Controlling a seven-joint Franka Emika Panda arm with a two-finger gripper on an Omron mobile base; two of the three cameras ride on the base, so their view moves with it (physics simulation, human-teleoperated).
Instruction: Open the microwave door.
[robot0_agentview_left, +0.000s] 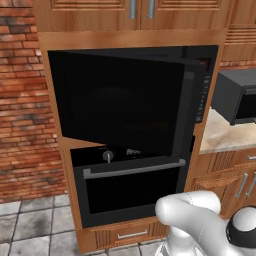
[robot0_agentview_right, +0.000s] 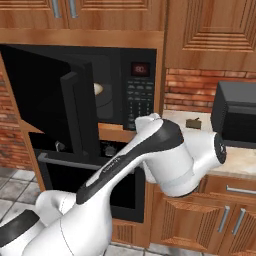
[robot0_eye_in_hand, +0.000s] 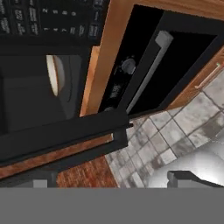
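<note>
microwave door (robot0_agentview_left: 120, 100): swung well out from the cavity, hinged on its left edge, free edge pointing into the room; dark window panel seen nearly face-on from the left base camera.
door handle (robot0_agentview_right: 78, 112): vertical black bar on the door's free edge; in the hand camera it lies as a long dark bar across the lower frame.
microwave (robot0_agentview_right: 132, 85): black box built into the wood cabinet column, keypad column and small red display on its right side; pale bowl visible inside.
oven (robot0_agentview_left: 132, 187): directly below, black door closed, horizontal silver handle.
arm: elbow out to the right, in front of the counter.
gripper (robot0_eye_in_hand: 109, 183): two dark tips just below the door handle, nothing between them; gap cannot be judged.
countertop appliance (robot0_agentview_right: 235, 112): black, on the counter to the right.
</note>
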